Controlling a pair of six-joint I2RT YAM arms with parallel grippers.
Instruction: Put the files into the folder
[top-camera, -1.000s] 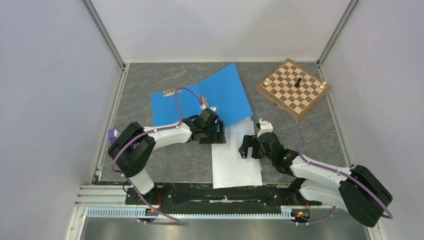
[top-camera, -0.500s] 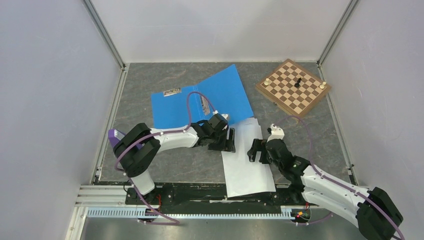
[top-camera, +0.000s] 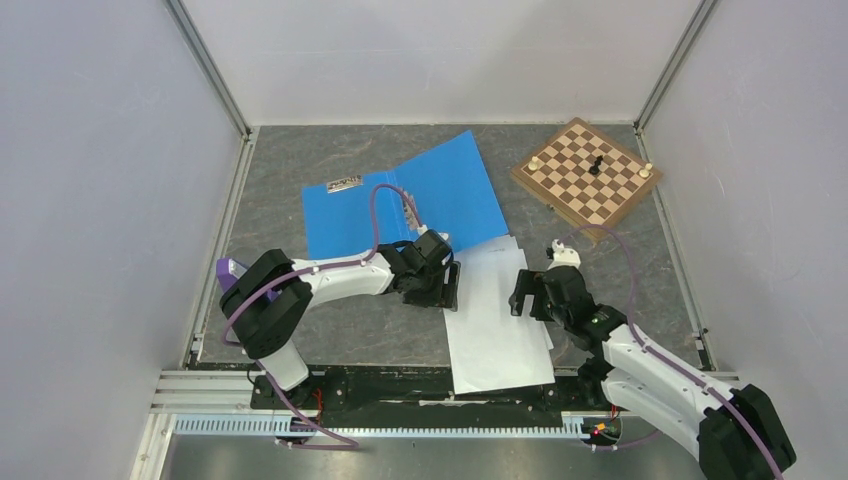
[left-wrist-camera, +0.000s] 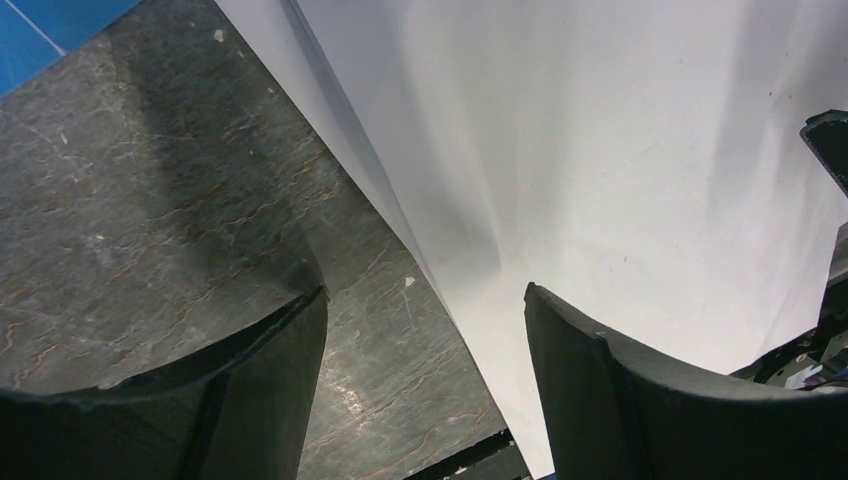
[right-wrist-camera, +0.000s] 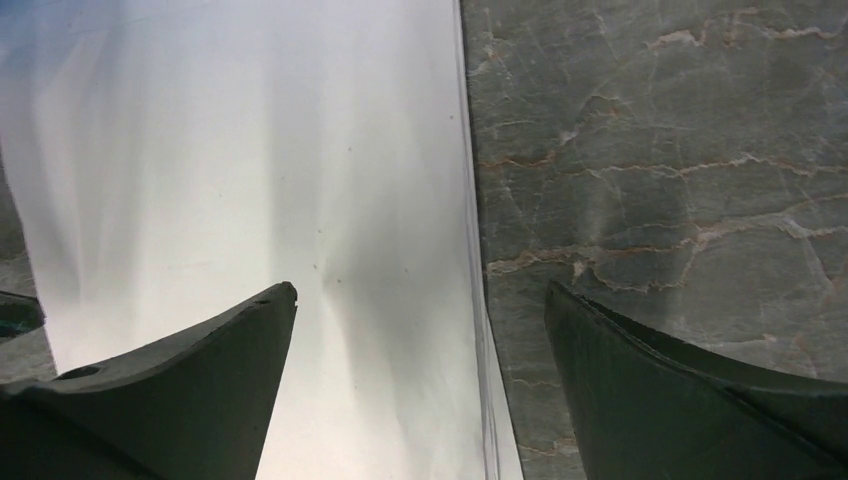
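The files (top-camera: 495, 315), a thin stack of white sheets, lie flat on the grey table at the near middle, their far corner close to the folder. The bright blue folder (top-camera: 400, 195) lies open behind them, a metal clip on its spine. My left gripper (top-camera: 452, 285) is open, low over the stack's left edge (left-wrist-camera: 400, 230), one finger over bare table and one over paper. My right gripper (top-camera: 517, 294) is open astride the stack's right edge (right-wrist-camera: 470, 230), one finger over the files (right-wrist-camera: 250, 170) and one over the table. Nothing is held.
A wooden chessboard (top-camera: 587, 175) with three pieces sits at the back right. Grey walls close in the table on both sides and at the back. A black rail (top-camera: 430, 385) runs along the near edge.
The right arm has moved right; the stack shifted right and turned slightly clockwise. The left gripper followed to the stack's left edge. Both stayed open.
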